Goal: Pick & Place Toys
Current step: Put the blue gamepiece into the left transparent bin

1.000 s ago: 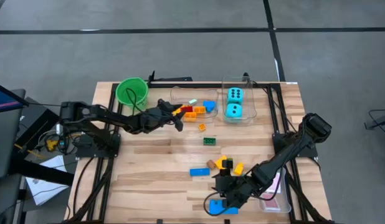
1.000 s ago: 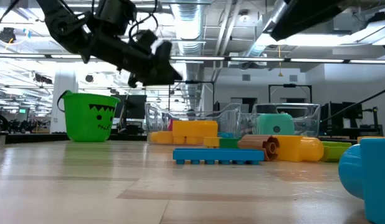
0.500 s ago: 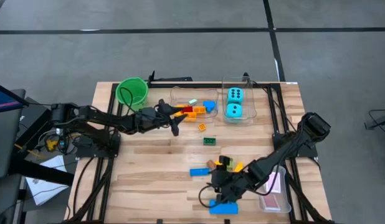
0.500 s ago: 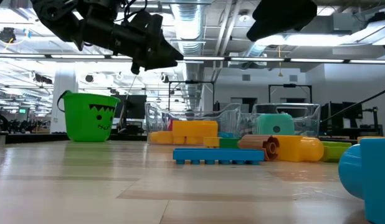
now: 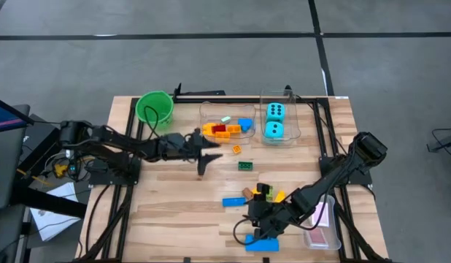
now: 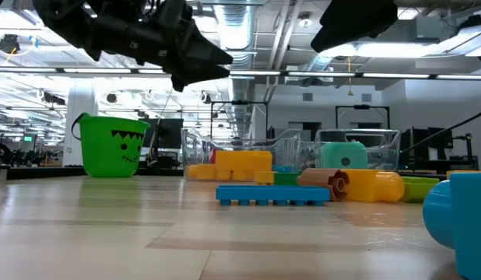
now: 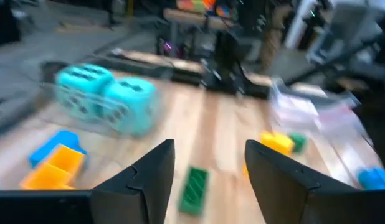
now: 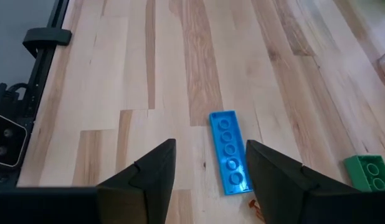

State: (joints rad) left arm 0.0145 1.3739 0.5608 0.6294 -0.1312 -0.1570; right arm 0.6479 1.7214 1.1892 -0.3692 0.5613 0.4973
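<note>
Right wrist view: flat blue studded block (image 8: 230,152).

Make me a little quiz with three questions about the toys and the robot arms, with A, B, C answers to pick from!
1. Where are the two cyan dice?
A. in the green bucket
B. in a clear tub
C. loose on the wood near the front edge

2. What colour is the bucket?
A. green
B. red
C. blue

3. What is between the jaws of the left gripper?
A. a dice
B. a playing card
C. nothing

Answers:
1 B: from above, both dice sit inside the clear tub at the back of the table.
2 A: the bucket is bright green in the high and low views.
3 C: the left wrist view shows the jaws apart with only the table and a green block beyond them.
</note>
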